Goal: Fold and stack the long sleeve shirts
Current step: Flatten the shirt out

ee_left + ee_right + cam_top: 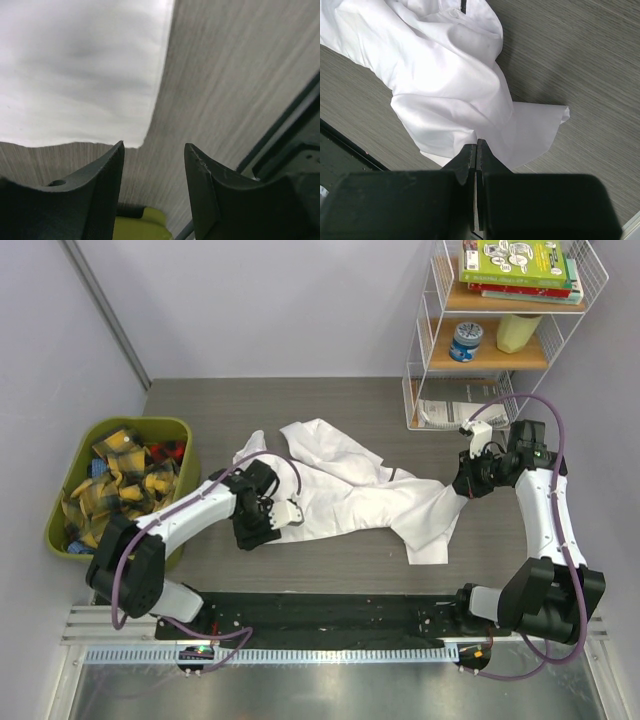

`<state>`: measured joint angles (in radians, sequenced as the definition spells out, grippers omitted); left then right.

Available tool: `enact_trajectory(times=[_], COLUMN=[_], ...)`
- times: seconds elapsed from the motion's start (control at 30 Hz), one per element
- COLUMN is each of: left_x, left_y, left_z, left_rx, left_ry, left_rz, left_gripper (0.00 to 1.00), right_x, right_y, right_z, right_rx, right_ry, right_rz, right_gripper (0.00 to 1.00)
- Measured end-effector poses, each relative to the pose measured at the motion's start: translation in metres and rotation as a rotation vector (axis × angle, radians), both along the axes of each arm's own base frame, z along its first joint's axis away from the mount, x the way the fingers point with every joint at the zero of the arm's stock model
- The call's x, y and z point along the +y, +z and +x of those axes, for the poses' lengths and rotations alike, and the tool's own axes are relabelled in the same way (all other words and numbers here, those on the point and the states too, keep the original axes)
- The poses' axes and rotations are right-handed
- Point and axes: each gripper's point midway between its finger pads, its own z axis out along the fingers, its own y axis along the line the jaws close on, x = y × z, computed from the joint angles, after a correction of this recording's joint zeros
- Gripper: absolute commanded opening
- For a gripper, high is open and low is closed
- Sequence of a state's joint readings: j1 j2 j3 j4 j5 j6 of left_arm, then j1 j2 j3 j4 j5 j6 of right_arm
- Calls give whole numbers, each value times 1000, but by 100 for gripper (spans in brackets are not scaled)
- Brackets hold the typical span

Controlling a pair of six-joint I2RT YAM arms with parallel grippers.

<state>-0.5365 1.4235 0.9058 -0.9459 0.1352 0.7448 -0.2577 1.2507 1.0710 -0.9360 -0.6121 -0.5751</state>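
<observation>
One white long sleeve shirt (345,490) lies crumpled across the middle of the dark table, and I see no other. My left gripper (252,532) is at the shirt's left end, just off its near edge. In the left wrist view the left gripper (154,144) is open with table and, at the bottom, a green bin's rim showing between its fingers, and the shirt (75,70) fills the upper left. My right gripper (462,485) is at the shirt's right end. There the right gripper (478,142) is shut, its tips pinching an edge of the shirt (445,75), which is bunched ahead of it.
A green bin (125,485) full of yellow-and-black plaid cloths stands at the left table edge, and its rim (140,225) shows between the left fingers. A white wire shelf (500,340) with books, a can and papers stands at the back right. A black strip (320,615) runs along the near edge.
</observation>
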Motion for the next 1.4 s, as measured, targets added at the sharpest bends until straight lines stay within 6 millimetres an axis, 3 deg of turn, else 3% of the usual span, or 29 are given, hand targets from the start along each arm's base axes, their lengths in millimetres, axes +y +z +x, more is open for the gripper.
enact_trajectory(times=[0.13,0.3,0.4,0.43,0.53,0.67,0.77,0.9,0.97,1.07,1.23,1.3,1.4], left_x=[0,8,11,11,13,13,9,1,-1,1,-1,2,11], left_y=[-17,-39,-40,-41,-41,-37,-19,48,99,168,284,337,394], left_z=[14,15,16,16,20,23,29,77,110,141,167,170,160], left_rx=[-33,-38,-49,-51,-72,-78,-68,-176,-291,-448,-702,-835,-990], left_ry=[-2,-12,-26,-30,-34,3,66,205,274,356,451,491,526], left_rz=[44,95,112,114,124,100,38,-114,-216,-318,-477,-551,-641], left_gripper=[52,50,39,23,1,0,0,0,0,0,0,0,0], right_x=[0,0,0,0,1,2,4,3,2,-1,-9,-13,-16], right_y=[1,0,0,0,1,3,13,52,85,144,269,323,384], right_z=[-1,-1,-1,-1,-1,-1,3,21,35,56,79,76,56], right_rx=[0,1,2,2,2,2,-12,-101,-180,-323,-619,-757,-933], right_ry=[-1,-2,-2,-1,-1,-3,-15,-41,-68,-117,-196,-235,-293], right_rz=[0,1,1,1,3,14,28,45,54,64,67,60,46], right_gripper=[1,1,1,1,1,1,1,1,1,1,1,1,1])
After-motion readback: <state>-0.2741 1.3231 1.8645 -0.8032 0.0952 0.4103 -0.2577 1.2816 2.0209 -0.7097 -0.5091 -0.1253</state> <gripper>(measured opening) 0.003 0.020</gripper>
